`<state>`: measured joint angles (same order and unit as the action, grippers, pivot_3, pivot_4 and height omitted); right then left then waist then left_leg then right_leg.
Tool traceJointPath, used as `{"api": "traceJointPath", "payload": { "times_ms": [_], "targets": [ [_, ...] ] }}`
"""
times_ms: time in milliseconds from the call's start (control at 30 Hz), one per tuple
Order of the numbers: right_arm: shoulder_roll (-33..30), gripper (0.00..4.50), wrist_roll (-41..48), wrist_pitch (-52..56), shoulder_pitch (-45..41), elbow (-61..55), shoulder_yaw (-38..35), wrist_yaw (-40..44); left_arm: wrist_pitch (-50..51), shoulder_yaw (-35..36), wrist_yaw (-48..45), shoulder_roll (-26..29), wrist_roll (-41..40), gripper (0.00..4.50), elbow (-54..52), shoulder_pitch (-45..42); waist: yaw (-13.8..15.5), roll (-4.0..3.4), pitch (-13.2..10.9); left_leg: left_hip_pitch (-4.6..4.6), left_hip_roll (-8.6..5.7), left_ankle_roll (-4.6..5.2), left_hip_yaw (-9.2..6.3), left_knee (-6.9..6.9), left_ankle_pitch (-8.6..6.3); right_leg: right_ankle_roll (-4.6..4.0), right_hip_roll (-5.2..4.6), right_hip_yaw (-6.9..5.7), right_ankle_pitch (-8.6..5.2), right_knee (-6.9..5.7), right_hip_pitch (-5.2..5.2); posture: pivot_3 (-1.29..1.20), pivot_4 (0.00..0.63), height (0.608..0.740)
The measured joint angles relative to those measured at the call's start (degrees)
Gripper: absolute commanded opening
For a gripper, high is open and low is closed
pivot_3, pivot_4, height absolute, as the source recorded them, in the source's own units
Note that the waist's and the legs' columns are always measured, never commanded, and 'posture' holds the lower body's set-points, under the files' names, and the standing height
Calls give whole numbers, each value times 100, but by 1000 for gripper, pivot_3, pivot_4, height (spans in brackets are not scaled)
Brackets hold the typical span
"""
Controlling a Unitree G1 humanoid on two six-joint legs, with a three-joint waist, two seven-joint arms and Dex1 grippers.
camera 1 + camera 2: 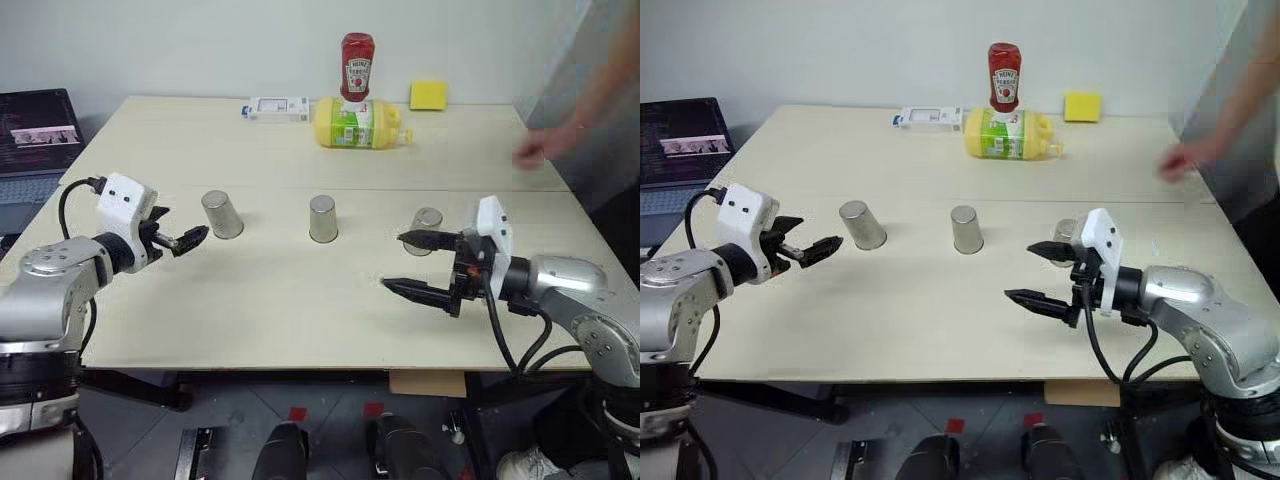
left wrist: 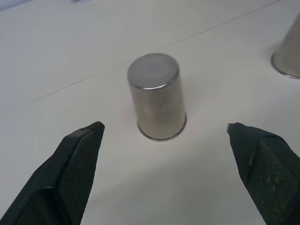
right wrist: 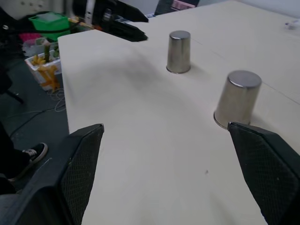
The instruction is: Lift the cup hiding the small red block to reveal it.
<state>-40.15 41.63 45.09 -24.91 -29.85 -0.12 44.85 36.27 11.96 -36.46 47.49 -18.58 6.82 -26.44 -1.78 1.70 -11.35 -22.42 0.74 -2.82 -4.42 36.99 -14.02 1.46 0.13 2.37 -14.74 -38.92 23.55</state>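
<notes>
Table [image 1: 300, 310]: pale wood top with a seam running side to side, carrying everything listed. Laptop [image 1: 35, 140]: dark, open, off the table's left edge. Yellow bottle [image 1: 358, 122]: lying on its side near the far edge. Ketchup bottle [image 1: 356, 66]: red, standing cap-down on top of the yellow one. White box [image 1: 277, 108]: flat, at the far edge left of the bottles. Yellow sponge [image 1: 428, 95]: far edge, right of the bottles. Person's hand [image 1: 545, 145]: blurred, over the far right corner, apart from the cups. Left pincer [image 1: 185, 240]: wide open, empty, pointing at the left cup [image 1: 222, 214] from the left edge side, near it but not touching; the left wrist view has this cup centred between the fingers. Right pincer [image 1: 412, 263]: wide open, empty, pointing leftward near the front edge, one finger crossing in front of the right cup [image 1: 427, 230]; contact cannot be told. Middle cup [image 1: 322, 218]: alone at the table's centre. All three cups are silver, upturned mouth-down, in a row just in front of the seam. Small red block: not visible; presumably under one cup, which one cannot be told. Risks, as judged: lifting the wrong cup, the three being alike; a smooth tapered wall slipping from the fingers; a sideways nudge sliding the cup and dragging the block; the right finger knocking the right cup.
</notes>
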Motion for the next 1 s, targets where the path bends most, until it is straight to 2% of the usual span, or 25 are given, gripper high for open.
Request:
{"api": "traceJointPath", "payload": {
  "times_ms": [300, 533, 767, 1000],
  "targets": [
    [170, 4500, 68, 255, -559, -21, 265, 12, -629, -506, -50, -421, 477, 4465, 1646, -1118, 7, 1, 0, -10, -3, 0, -7, 2, 0, -1, -4, -7, 1, -2, 7, 0, 150, 740],
    [188, 4500, 128, 319, -592, -62, 339, 25, -1310, -945, -276, -864, 890, 4465, 3172, -2007, 11, 1, 1, -18, -8, 0, -10, 7, 0, 0, -6, -8, 2, -3, 8, 0, 150, 740],
    [181, 4500, 126, 318, -599, -87, 346, 25, -2044, -1035, -153, -1149, 1288, 4465, 4665, -2877, 2, 2, 1, -21, -9, 0, -10, 5, 0, 1, -6, -9, 2, -4, 12, 0, 150, 740],
    [173, 4500, 123, 312, -586, -92, 344, 22, -2543, -997, 82, -1385, 1458, 3130, 5682, -3239, -2, 2, 1, -22, -10, 0, -11, 6, 0, 1, -6, -10, 3, -6, 13, 0, 150, 740]
  ]
}}
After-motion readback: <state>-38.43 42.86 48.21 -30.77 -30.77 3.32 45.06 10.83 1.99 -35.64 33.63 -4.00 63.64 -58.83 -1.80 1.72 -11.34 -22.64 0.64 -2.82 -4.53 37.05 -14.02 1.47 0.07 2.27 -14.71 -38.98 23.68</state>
